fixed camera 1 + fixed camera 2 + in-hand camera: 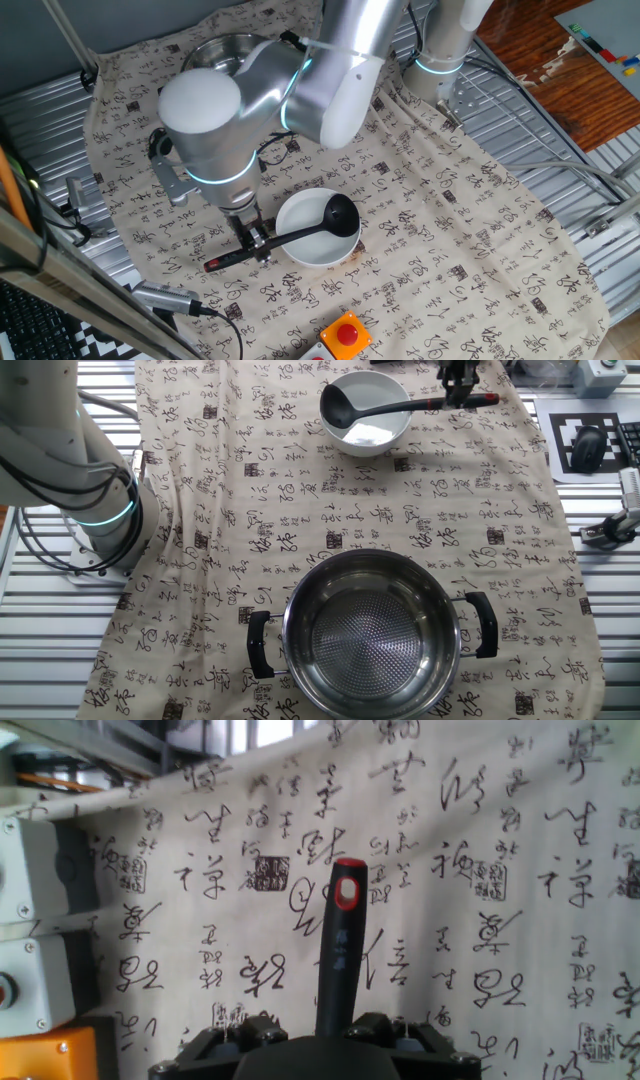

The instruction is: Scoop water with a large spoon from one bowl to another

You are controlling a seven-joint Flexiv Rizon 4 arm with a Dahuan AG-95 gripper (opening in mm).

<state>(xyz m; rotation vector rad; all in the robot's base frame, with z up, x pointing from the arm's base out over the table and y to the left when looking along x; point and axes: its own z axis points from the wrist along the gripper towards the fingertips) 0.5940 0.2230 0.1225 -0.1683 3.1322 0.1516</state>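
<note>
The ladle (300, 228) sits with its cup in the white bowl (318, 245), handle pinched by the gripper (257, 240) near the red end. The steel pot (368, 632), well apart, looks dry, so scooping and carrying likely remain. Only patterned cloth (250, 490) lies between

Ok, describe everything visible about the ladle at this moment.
The ladle is black, plastic-looking, with a deep round cup and a long thin handle ending in a red tip with a hanging hole. Its cup sits in the white bowl, the handle running out across the rim, roughly level. The hand is clamped on the handle near the red end, which pokes out past the fingers. Whether the cup holds water cannot be told.
</note>
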